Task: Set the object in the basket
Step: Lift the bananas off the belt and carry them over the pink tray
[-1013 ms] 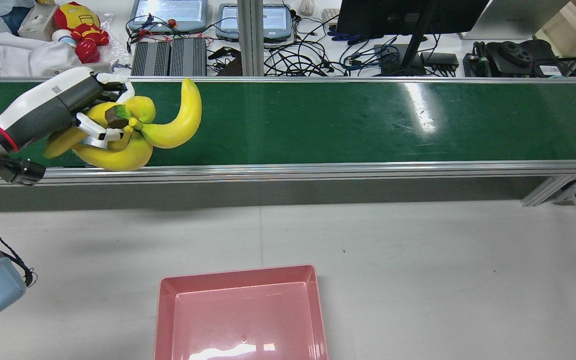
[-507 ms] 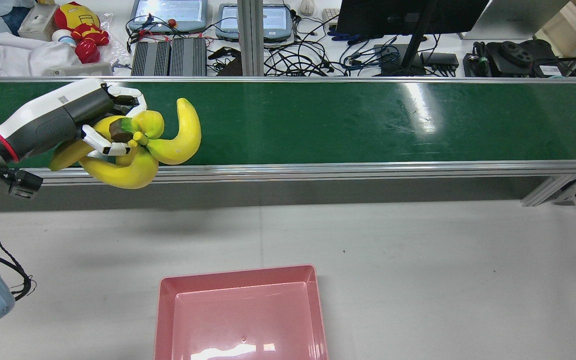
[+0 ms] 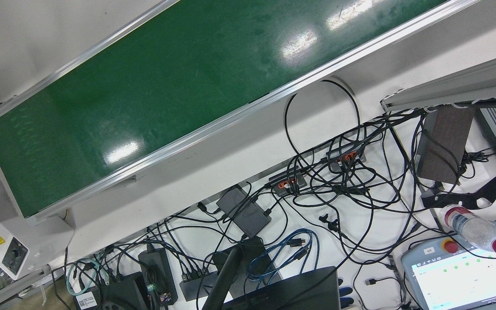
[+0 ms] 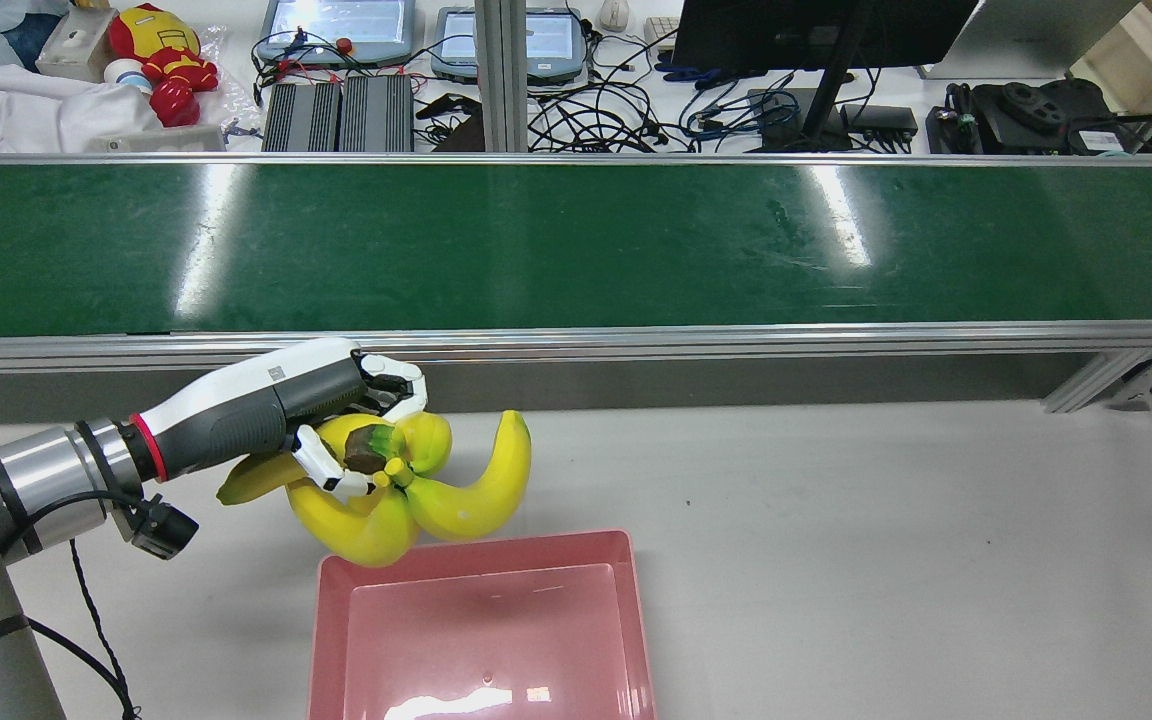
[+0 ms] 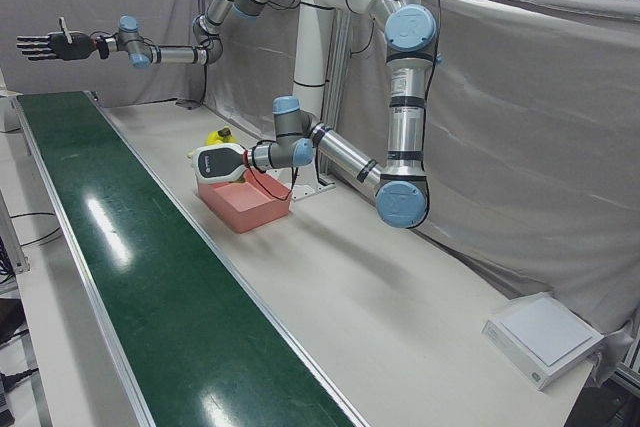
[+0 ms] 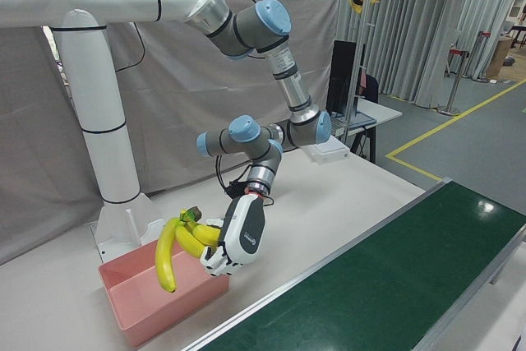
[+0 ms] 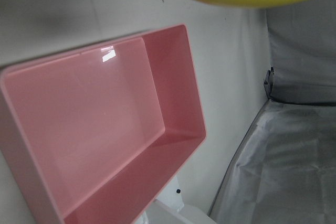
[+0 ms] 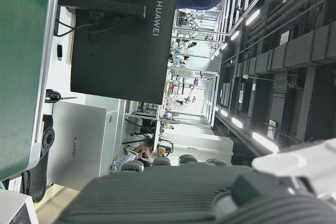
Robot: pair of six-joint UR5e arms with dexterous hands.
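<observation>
Green conveyor belt (image 4: pixel 576 245) across the far side of the white bench (image 4: pixel 836 520), running left to right in the rear view — nothing on it. Pink basket (image 4: pixel 481 625) on the bench at the near edge, roughly centre, interior bare. Left arm (image 4: pixel 46 480) reaching in from the left, low over the bench between belt and basket. Left hand (image 4: pixel 336 420) clenched around the banana bunch (image 4: pixel 416 490) near the stem end — fingers (image 4: pixel 401 385) wrapped over the top, brown stem stub showing between them. Bunch held in the air just above the basket's far-left corner, lowest banana overlapping that corner rim in the rear view; one banana curling up to the right. Same grasp in the right-front view: left hand (image 6: pixel 234 244) on bunch (image 6: pixel 177 244), one banana hanging down over the basket (image 6: pixel 148 306). Right hand (image 5: pixel 45 45) stretched out high at the belt's far end in the left-front view, well apart from everything, fingers spread, holding nothing.
</observation>
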